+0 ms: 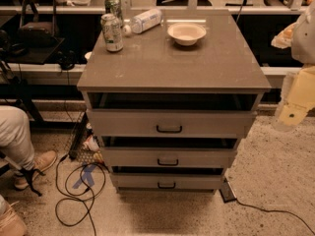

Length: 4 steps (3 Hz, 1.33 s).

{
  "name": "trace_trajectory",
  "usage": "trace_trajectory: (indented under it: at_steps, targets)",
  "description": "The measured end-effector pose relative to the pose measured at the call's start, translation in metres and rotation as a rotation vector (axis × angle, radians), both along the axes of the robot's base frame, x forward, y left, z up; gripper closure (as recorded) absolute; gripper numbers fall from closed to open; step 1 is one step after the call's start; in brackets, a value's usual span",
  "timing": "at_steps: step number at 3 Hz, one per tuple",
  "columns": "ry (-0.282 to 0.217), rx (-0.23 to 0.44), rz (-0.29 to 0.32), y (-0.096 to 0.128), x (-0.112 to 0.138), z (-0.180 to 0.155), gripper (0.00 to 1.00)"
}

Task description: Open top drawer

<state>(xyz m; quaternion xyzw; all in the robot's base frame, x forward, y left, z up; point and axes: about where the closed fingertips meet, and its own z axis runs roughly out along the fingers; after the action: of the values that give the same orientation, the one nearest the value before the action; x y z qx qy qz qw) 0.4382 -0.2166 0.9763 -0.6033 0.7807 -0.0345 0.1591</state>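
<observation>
The top drawer (169, 123) sat under the front edge of the counter (172, 63); the gripper (291, 116) hung beyond its right edge; it was open

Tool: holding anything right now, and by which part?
Nothing visible. The tool hangs at the right edge, apart from the top drawer and its handle.
</observation>
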Motion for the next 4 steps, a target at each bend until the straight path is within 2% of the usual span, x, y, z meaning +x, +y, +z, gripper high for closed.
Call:
trace_trajectory:
  at_steps: [1,2,3,4]
  targets:
    - [0.0,0.0,0.0,0.0,0.0,0.0,0.0]
    - [0.006,0.029,0.022,0.004,0.009,-0.026,0.0]
    - [0.035,0.111,0.095,0.024,0.033,-0.102,0.0]
    - [0.098,0.194,0.147,0.047,0.058,-0.184,0.0]
